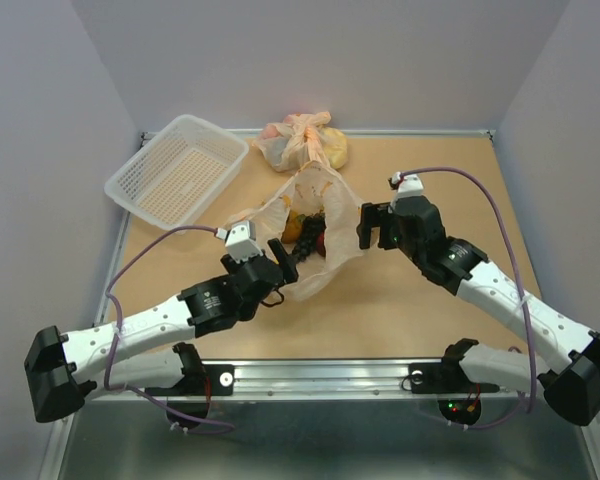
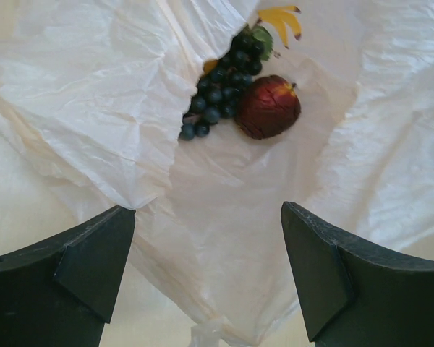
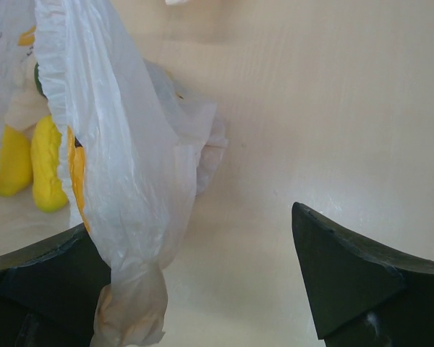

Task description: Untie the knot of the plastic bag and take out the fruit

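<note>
Left claw (image 1: 285, 258) stands open, its two fingers wide apart, with nothing gripped. It hangs over the near end of the plastic bag (image 1: 335, 255), a little left of the middle of the worktop (image 1: 430, 320). Right claw (image 1: 375, 228) is open as well, at the right side of the bag. In its wrist view a strip of the bag's film hangs down in front of one finger (image 3: 43, 282) and finishes in a twisted handle end (image 3: 130, 311). I cannot tell whether the film touches this finger, but the fingers do not press it between them.

The bag lies in the middle of the worktop. Its long axis goes from the near edge toward the far edge: the open mouth faces up and toward the near edge, and one handle points to the far edge. The fruit (image 1: 305, 230) lies inside, at the mouth. The left wrist view shows a dark grape bunch (image 2: 220, 94) touching a dark red plum (image 2: 269, 107). Beyond them are a green piece (image 2: 261, 37) and a yellow banana-like piece (image 2: 282, 18).

A second peach bag (image 1: 305, 140) with a yellow lump sits at the far edge, just beyond the handle. A white basket (image 1: 180, 165) lies at the far left corner.
</note>
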Controlling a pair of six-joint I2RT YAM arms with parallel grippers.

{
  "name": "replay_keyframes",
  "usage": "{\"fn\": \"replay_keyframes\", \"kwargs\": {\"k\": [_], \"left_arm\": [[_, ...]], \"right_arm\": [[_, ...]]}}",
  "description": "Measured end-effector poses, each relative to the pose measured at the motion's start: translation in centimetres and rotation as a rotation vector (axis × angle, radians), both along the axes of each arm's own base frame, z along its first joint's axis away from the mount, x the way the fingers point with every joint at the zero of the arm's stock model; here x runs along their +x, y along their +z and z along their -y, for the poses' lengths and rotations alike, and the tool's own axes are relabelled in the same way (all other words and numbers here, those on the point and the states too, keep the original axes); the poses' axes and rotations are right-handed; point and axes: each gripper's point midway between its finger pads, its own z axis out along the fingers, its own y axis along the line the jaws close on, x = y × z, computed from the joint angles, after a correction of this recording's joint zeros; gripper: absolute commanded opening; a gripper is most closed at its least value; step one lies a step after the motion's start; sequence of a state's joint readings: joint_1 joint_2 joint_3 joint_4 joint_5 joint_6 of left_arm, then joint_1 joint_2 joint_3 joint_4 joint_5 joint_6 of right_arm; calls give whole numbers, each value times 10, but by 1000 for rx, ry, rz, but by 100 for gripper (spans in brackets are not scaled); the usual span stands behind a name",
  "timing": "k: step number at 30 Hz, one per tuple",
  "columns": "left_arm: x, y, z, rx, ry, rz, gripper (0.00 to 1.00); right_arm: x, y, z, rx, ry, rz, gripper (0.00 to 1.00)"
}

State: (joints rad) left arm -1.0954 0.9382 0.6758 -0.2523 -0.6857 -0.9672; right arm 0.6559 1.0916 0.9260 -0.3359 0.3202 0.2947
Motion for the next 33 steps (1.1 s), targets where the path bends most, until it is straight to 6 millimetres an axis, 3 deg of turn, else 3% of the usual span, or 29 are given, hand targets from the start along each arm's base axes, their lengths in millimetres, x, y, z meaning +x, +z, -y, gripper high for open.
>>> {"fn": "replay_keyframes", "kwargs": {"k": [8,25,29,33], "left_arm": [[19,11,-21,13,90,-17,95],[23,128,-26,30,68,57,99],[23,139,-22,45,41,49,99],[23,131,-4,64,-23,15,98]], "right_arm": [[-6,-9,16,-10,-58,5,99],[-22,13,2,97,36,27,100],[-24,18,2,113,41,38,100],[-26,24,3,127,45,51,100]]}}
